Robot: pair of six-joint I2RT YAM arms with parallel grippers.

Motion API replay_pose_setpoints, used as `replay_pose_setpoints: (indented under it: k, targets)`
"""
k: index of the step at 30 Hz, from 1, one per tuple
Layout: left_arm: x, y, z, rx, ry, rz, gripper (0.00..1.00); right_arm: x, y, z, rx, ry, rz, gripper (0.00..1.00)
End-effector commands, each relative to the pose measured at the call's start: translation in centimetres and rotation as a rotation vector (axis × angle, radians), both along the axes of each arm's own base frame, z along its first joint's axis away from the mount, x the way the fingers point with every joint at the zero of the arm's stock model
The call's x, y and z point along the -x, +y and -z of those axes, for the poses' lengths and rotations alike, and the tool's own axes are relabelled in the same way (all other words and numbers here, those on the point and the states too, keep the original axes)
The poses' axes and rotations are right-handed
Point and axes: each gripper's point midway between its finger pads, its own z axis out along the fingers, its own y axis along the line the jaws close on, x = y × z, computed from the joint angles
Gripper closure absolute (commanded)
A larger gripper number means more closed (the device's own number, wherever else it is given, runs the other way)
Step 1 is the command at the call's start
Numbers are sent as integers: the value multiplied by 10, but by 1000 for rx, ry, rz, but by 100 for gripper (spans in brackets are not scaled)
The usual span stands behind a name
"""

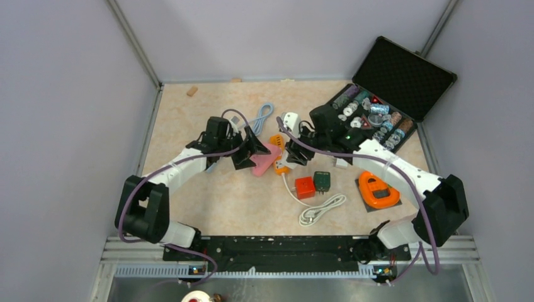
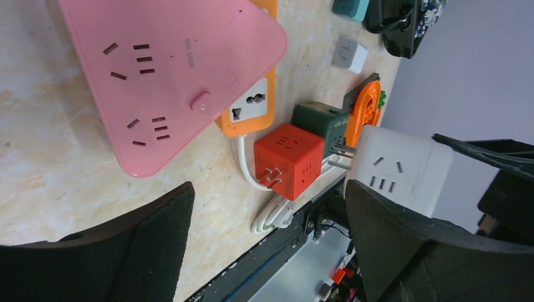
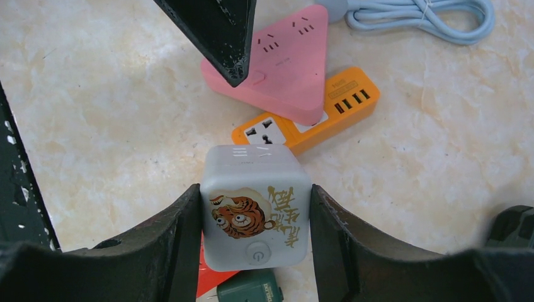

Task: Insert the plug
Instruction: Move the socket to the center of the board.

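On my left, the left gripper (image 1: 250,151) hangs over the table (image 1: 189,126) with its jaws spread wide and nothing between them. Directly below it lies the pink triangular power strip (image 2: 170,75), flat, sockets facing up. A pale blue cable (image 1: 262,116) is coiled just behind it. An orange power strip (image 3: 327,113) lies with one part tucked under the pink one's right edge, its sockets up too.

Moving right, the right gripper (image 3: 255,189) pinches the white cube plug (image 3: 252,220) by two opposite sides, the tiger picture facing its wrist camera. The cube is held off the table, close to the orange strip. From the left wrist view I see its metal prongs (image 2: 340,156) sticking out sideways.

Nearer the arm bases sit a red cube (image 1: 305,187) and a dark green cube (image 1: 322,180), side by side, with a bundled white cable (image 1: 321,209) in front. Further right lies an orange reel-like object (image 1: 376,190), and at the far right corner an open black case (image 1: 403,75).
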Motion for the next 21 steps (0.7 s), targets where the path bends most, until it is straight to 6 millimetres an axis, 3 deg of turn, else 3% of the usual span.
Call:
replay_pose_setpoints:
  k: [1, 9, 17, 21]
  targets:
    - [-14, -7, -28, 22, -54, 13, 11, -9, 11, -11, 14, -38, -39, 100]
    - [-9, 37, -9, -269, -37, -42, 8, -21, 27, 9, 151, -31, -112, 100]
    - [12, 114, 1, -601, -5, -247, 4, -22, 57, 24, 210, -101, -192, 100]
    - [22, 126, 2, -605, -11, -308, 2, -18, 68, 30, 225, -76, -225, 100]
